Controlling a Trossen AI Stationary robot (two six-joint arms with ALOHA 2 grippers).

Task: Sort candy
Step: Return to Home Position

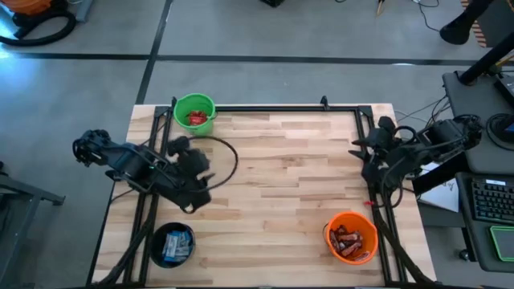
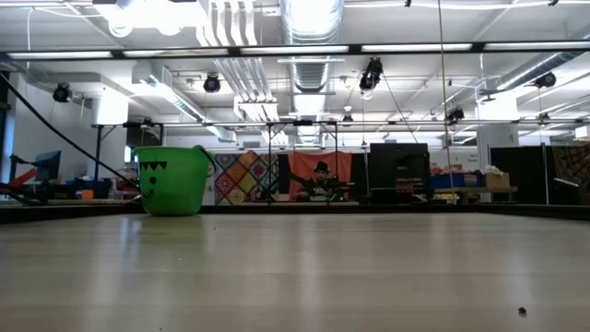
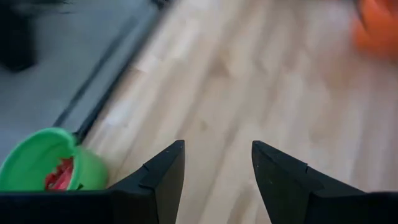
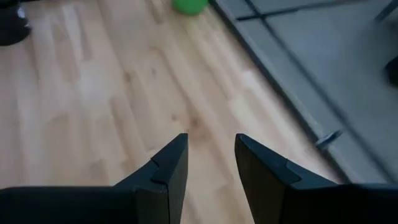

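All the candy I see lies inside buckets. Red packets [image 1: 197, 119] fill the green bucket [image 1: 195, 112] at the far left, which also shows in the left wrist view [image 3: 43, 162]. Blue-and-white packets [image 1: 173, 246] lie in the black bucket [image 1: 173, 243] at the near left. Dark brown bars [image 1: 349, 241] lie in the orange bucket [image 1: 351, 236] at the near right. My left gripper [image 3: 217, 168] hovers open over the table's left side [image 1: 195, 186], nothing between its fingers. My right gripper [image 4: 211, 162] hovers open by the right edge [image 1: 363, 154], also empty.
Bare wooden tabletop [image 1: 289, 185] spreads between the three buckets. A black metal frame [image 1: 273, 108] runs along the far edge and down both sides. A black cable [image 1: 229, 156] loops over the table beside the left arm. The green bucket [image 2: 172, 180] stands upright in the low view.
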